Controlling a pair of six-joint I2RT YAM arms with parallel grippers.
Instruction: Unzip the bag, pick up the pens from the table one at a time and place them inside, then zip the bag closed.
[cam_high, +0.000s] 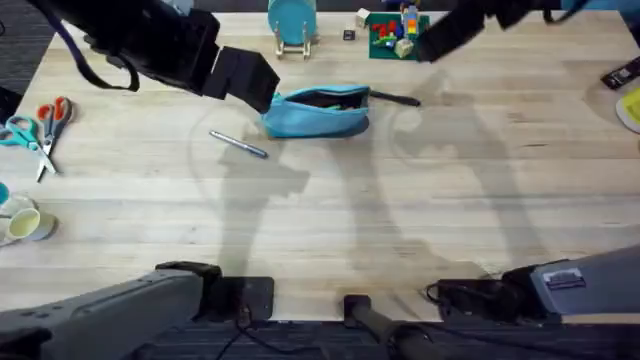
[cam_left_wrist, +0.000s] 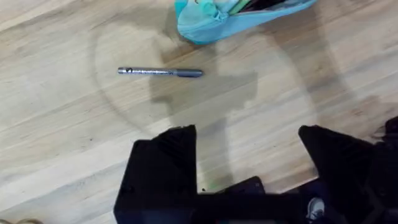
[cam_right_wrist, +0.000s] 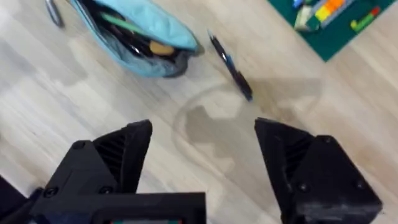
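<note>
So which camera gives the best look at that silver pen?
The left wrist view: the silver pen lies whole and unobstructed on the table, beside the bag. Overhead it is small; the right wrist view catches just one end at the edge.

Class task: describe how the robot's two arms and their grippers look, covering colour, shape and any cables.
Both arms are black. The left gripper and right gripper each have two chunky, angular matte-black fingers with ribbed inner faces. A thin dark cable loops beside the left arm in the overhead view. Pale grey housings sit at both bases.
</note>
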